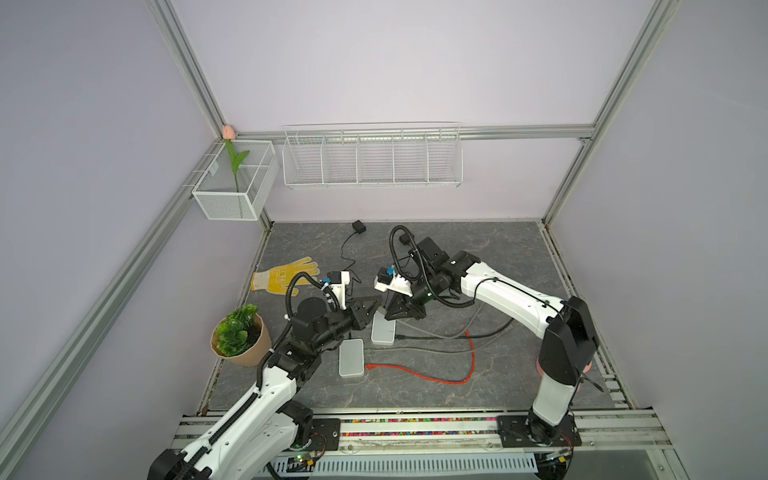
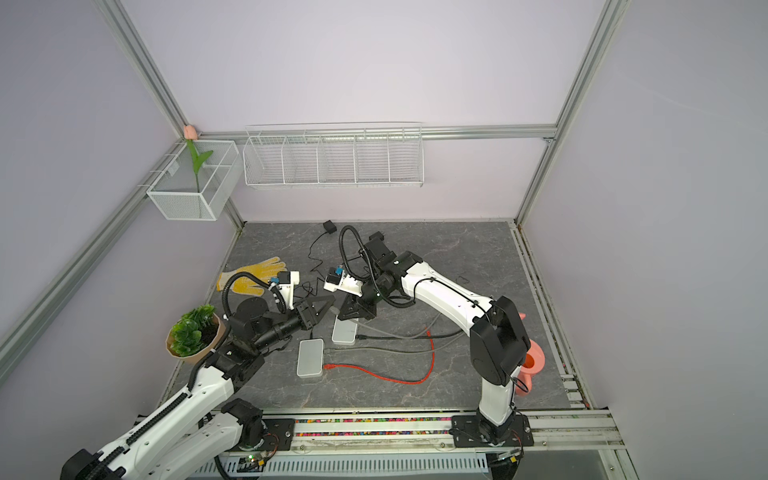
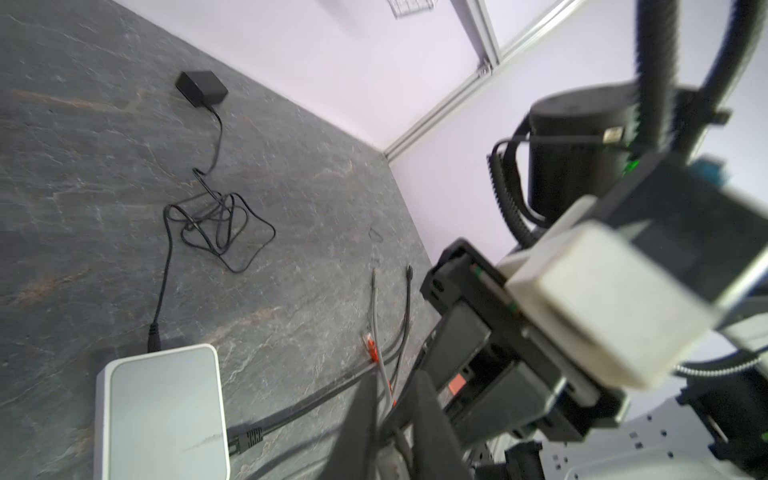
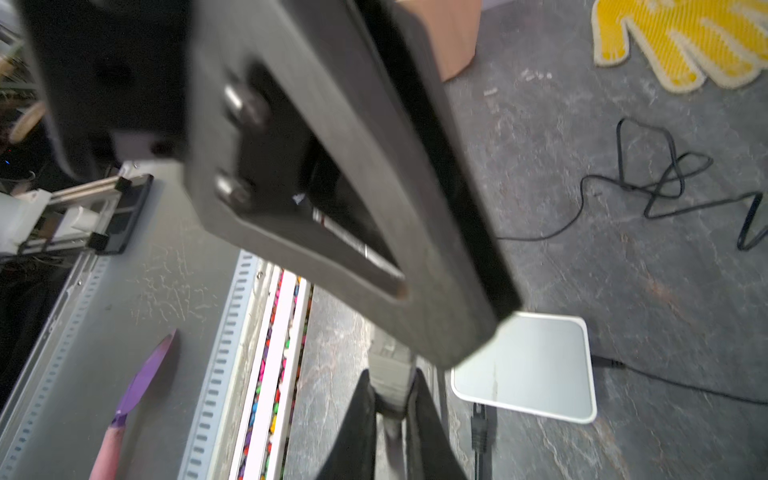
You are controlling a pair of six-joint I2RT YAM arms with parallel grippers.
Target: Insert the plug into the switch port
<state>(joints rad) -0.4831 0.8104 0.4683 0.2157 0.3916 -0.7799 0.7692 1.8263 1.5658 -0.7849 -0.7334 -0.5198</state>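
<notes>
At the middle of the worktop [image 1: 498, 257], the left gripper [image 3: 392, 386] hangs with jaws slightly apart, gripping nothing I can make out. Just beside it lies the far switch [image 1: 383, 330]. Above that, the right gripper [image 4: 390, 374] is clamped on the grey plug [image 4: 390, 388]. The plug is probably light and rigid with a brittle clip and a springy cable, so hold it by the boot.

A robotics lab cell: aluminium framing [image 1: 198, 83] and lilac panels [image 1: 374, 62] enclose a stone-look bench [image 1: 507, 241], with robot arms [image 1: 511, 299] bolted to a rail [image 1: 415, 427] at the lower edge.
</notes>
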